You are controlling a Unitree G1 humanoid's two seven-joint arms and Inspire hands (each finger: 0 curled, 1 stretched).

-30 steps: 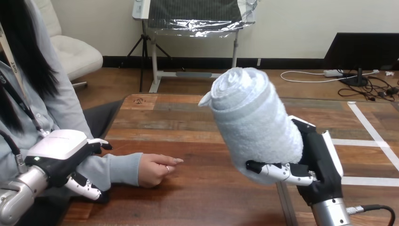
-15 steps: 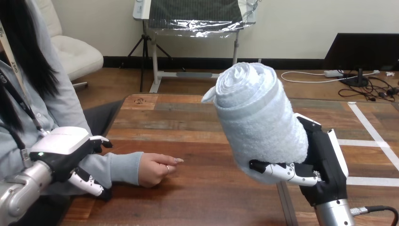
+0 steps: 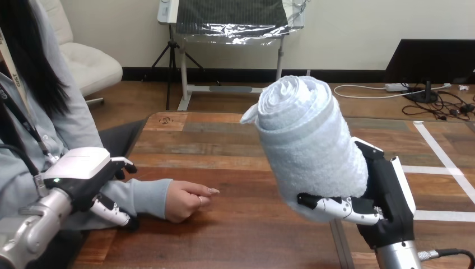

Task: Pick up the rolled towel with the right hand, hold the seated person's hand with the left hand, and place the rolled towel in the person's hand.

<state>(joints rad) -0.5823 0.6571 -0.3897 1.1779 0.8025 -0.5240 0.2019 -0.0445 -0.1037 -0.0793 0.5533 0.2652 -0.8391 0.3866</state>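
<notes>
Item 1: right hand, at the near right of the wooden bench, its fingers curled round the lower end of the rolled towel.

Item 2: rolled towel, pale, held clear of the bench and tilted, its spiral end uppermost and leaning left.

Item 3: left hand, near left, over the person's grey-sleeved forearm; whether it grips cannot be told.

Item 4: person's hand, resting on the bench left of the towel, loosely closed, well apart from the towel.

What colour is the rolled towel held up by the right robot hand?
The rolled towel is pale blue-white, unpatterned, in the head view.
</notes>
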